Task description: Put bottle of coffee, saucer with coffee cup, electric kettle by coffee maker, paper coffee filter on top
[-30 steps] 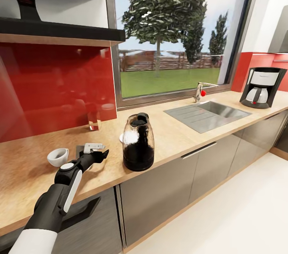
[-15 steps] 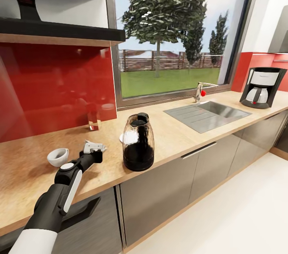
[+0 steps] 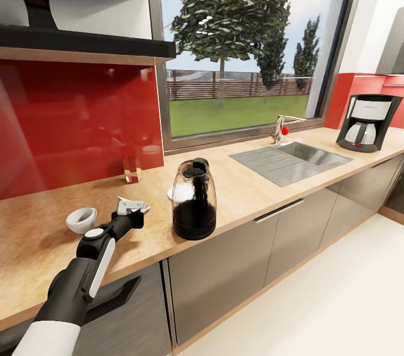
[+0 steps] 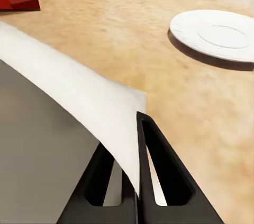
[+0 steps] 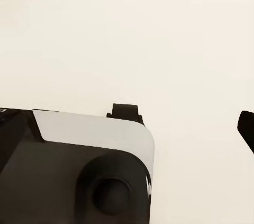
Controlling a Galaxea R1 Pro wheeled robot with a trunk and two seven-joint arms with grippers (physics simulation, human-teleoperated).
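Head view: on the counter [image 3: 252, 190] stand one kettle [image 3: 194, 199], one cup [image 3: 81, 220] and one coffee maker [image 3: 367, 122] far right; one bottle [image 3: 33, 0] stands on the shelf [image 3: 84, 42]. The left gripper [image 3: 130, 211] pinches a filter [image 3: 130, 204].

Left wrist view: its fingers [image 4: 159, 171] clamp the one filter [image 4: 79, 94]; one saucer [image 4: 217, 34] lies near.

Right wrist view: the right gripper [image 5: 185, 121] is spread apart over pale floor [image 5: 127, 33].

— What sits on the wooden desk [image 3: 247, 190]?

— A white coffee cup [image 3: 81, 220] at the left, an electric kettle [image 3: 194, 199] near the front edge with a saucer [image 3: 170, 193] just behind it, and a coffee maker [image 3: 367, 122] at the far right.

— Anything set into it?

— A steel sink [image 3: 292, 160] with a tap [image 3: 279, 128].
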